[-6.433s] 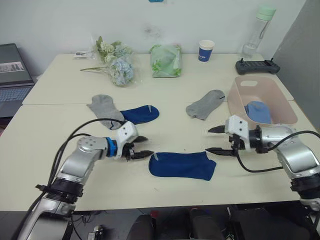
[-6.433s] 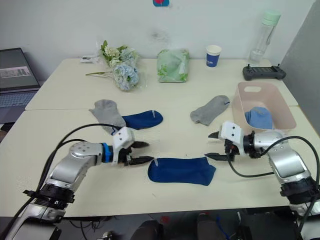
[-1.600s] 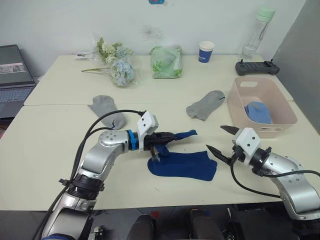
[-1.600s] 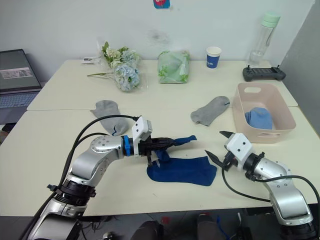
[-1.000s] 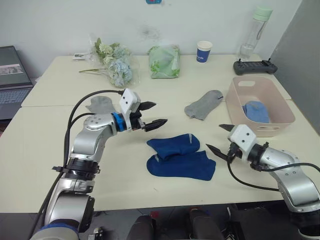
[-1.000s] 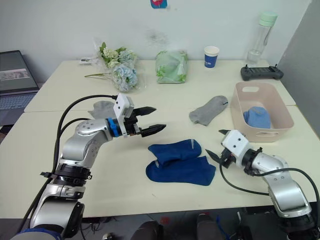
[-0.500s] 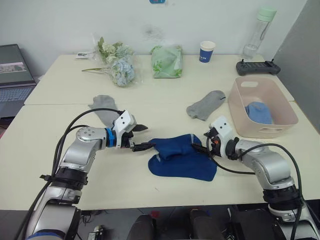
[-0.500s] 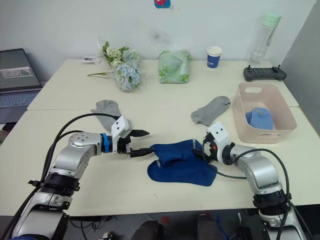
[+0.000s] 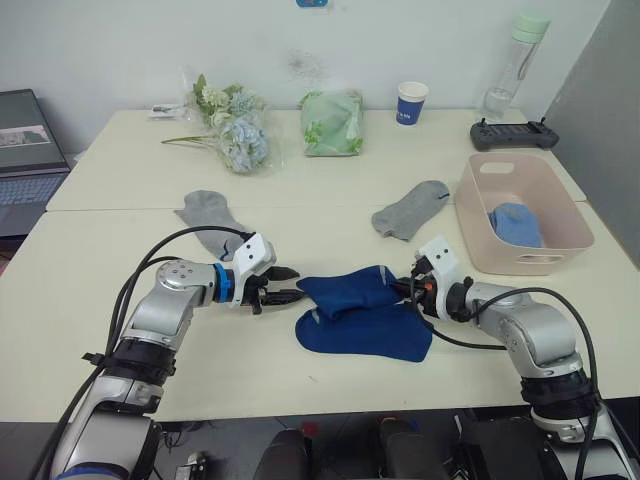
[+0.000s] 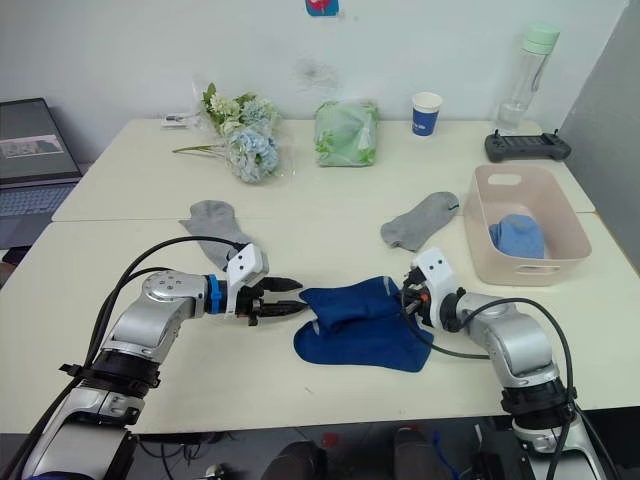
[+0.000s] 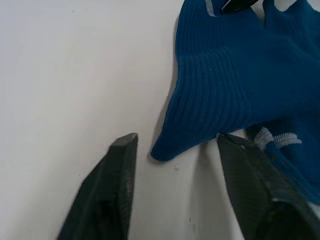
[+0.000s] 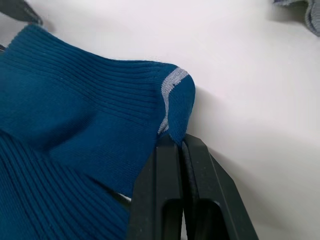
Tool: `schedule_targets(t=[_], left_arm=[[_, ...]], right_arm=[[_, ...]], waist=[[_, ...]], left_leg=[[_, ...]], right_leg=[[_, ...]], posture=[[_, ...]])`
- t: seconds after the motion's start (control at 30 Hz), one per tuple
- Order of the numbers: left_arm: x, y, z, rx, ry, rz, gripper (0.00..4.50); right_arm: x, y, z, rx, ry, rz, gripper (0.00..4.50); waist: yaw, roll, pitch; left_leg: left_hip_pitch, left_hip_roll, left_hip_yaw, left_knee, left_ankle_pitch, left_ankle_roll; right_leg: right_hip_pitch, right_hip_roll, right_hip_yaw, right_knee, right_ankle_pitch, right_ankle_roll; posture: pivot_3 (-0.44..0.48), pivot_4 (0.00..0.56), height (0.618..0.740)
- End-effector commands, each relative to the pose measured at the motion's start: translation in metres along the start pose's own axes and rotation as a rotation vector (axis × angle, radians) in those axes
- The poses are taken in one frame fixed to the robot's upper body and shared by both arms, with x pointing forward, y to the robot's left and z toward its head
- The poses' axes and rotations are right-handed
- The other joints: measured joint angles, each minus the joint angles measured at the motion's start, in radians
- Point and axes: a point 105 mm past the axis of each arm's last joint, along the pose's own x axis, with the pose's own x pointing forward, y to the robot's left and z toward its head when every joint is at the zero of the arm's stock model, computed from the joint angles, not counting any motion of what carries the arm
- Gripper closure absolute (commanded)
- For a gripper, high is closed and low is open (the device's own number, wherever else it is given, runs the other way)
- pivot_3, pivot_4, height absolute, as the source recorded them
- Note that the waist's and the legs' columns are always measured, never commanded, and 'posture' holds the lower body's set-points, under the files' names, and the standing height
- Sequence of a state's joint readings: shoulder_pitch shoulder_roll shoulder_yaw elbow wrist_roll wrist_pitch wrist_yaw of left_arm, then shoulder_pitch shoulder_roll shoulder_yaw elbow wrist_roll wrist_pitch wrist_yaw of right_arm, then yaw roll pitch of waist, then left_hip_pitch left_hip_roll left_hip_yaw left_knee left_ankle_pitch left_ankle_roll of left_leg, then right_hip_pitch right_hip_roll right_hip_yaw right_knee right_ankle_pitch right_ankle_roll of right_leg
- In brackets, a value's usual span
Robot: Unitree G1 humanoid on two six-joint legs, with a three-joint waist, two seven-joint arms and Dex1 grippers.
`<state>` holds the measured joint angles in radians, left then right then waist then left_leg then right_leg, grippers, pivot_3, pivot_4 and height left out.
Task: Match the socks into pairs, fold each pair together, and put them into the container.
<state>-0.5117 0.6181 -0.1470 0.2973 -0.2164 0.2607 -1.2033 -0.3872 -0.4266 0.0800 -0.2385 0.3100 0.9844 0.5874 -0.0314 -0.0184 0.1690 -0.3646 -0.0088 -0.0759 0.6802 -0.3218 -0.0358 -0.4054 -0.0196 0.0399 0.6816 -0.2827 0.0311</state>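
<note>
While my right gripper (image 12: pixel 172 142) pinches the grey-trimmed toe of the upper navy sock (image 9: pixel 345 293), fingers fully together, my left gripper (image 11: pixel 175 145) is closing, half open, at that sock's other tip, gripping nothing. That sock overlaps the lower navy sock (image 9: pixel 365 332) at mid-table. One grey sock (image 9: pixel 410 209) lies near the pink tub (image 9: pixel 565 245), which holds a light blue sock (image 9: pixel 515 222); another grey sock (image 9: pixel 210 218) lies left.
</note>
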Motion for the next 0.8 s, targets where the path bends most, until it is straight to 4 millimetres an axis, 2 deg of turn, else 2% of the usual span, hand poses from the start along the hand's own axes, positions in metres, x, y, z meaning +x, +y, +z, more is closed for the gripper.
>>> schedule_targets(t=[0.03, 0.13, 0.27, 0.33, 0.43, 0.6, 0.8], left_arm=[[-0.007, 0.001, 0.010, 0.033, -0.024, 0.009, 3.60], [-0.007, 0.001, 0.014, 0.029, -0.039, 0.005, 4.49], [-0.007, -0.001, 0.027, 0.043, -0.084, -0.001, 4.49], [-0.008, -0.002, 0.034, 0.054, -0.105, -0.003, 4.49], [-0.009, -0.015, 0.059, -0.003, -0.187, -0.075, 4.49], [-0.006, -0.027, 0.075, -0.038, -0.231, -0.109, 4.49], [0.007, -0.056, 0.088, -0.171, -0.302, -0.211, 4.49]], right_arm=[[-0.008, -0.007, 0.027, -0.039, -0.096, -0.016, 4.50], [-0.009, -0.008, 0.038, -0.054, -0.130, -0.016, 4.50], [-0.013, -0.005, 0.072, -0.059, -0.245, -0.002, 4.50], [-0.016, -0.002, 0.082, -0.096, -0.267, 0.006, 4.50], [-0.021, 0.008, 0.103, -0.184, -0.321, 0.042, 4.50], [-0.025, 0.018, 0.120, -0.251, -0.355, 0.083, 4.50], [-0.029, 0.034, 0.144, -0.307, -0.433, 0.141, 4.50]], waist=[[0.000, 0.000, 0.000], [0.000, 0.000, 0.000], [0.000, 0.000, 0.000], [0.000, 0.000, 0.000], [0.001, 0.000, 0.000], [-0.001, 0.000, 0.000], [-0.001, 0.000, 0.000]], left_leg=[[0.000, 0.000, 0.000, 0.000, 0.000, 0.000], [0.000, 0.000, 0.000, 0.000, 0.000, 0.000], [0.000, 0.000, 0.000, 0.000, 0.000, 0.000], [0.000, 0.000, 0.000, 0.000, 0.000, 0.000], [-0.001, 0.000, -0.001, 0.000, 0.000, 0.000], [-0.001, 0.000, 0.000, 0.000, 0.000, 0.000], [-0.001, 0.000, 0.000, 0.000, 0.000, 0.000]], right_leg=[[0.000, 0.000, 0.000, 0.000, 0.000, 0.000], [0.000, 0.000, 0.000, 0.000, 0.000, 0.000], [0.000, 0.000, 0.000, 0.000, 0.000, 0.000], [0.000, 0.000, 0.000, 0.000, 0.000, 0.000], [0.000, 0.000, 0.000, 0.000, 0.000, 0.000], [0.000, 0.000, 0.000, 0.000, 0.000, 0.000], [0.000, 0.000, 0.000, 0.000, 0.000, 0.000]], posture=[[0.000, 0.150, 0.740], [0.000, 0.150, 0.740], [0.000, 0.150, 0.740], [0.000, 0.150, 0.740], [0.000, 0.150, 0.740], [0.000, 0.150, 0.740], [0.000, 0.150, 0.740]])
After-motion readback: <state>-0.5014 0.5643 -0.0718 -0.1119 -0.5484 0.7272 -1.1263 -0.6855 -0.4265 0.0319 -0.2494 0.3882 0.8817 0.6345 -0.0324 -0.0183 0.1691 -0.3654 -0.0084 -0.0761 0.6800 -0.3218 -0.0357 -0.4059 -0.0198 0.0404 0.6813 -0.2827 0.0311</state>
